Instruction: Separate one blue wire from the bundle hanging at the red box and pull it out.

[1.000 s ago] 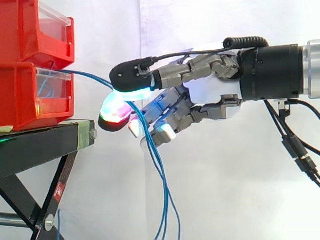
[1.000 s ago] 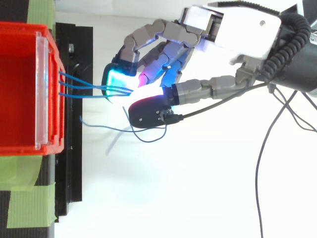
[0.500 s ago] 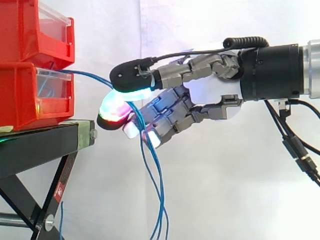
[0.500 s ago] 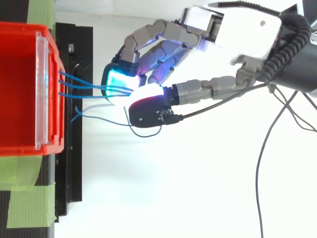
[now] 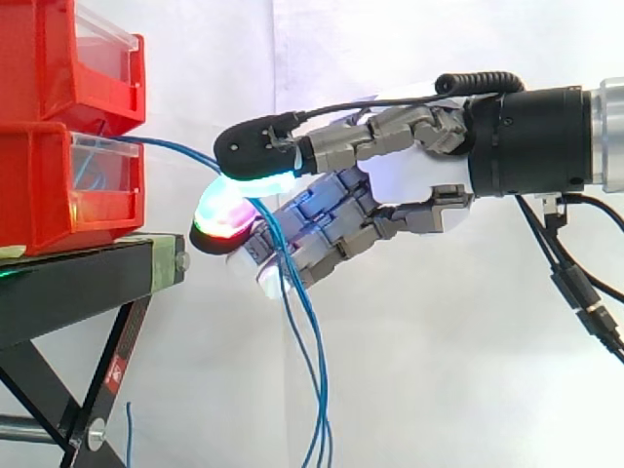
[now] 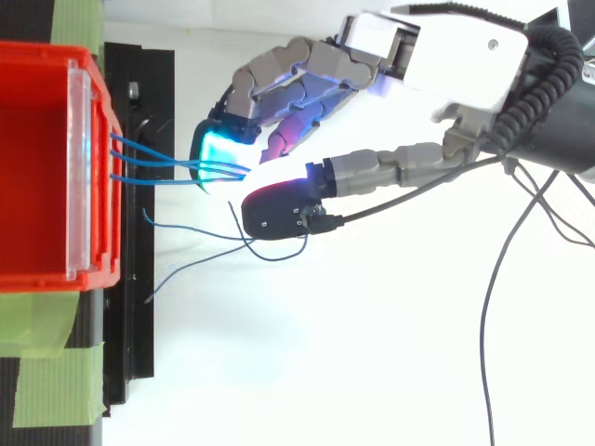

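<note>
Straightening its lower fingers (image 5: pixel 336 244) further out, the hand (image 5: pixel 400 185) now clamps the blue wires (image 5: pixel 180 147) near the red box (image 5: pixel 49 185), gathering several rather than one.

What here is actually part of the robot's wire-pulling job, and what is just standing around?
Part of the job: the hand, its fingers holding the blue wires; the lower red box they hang from.

Just there: the upper red bin, the black stand, the green tape, the white curtain.
</note>
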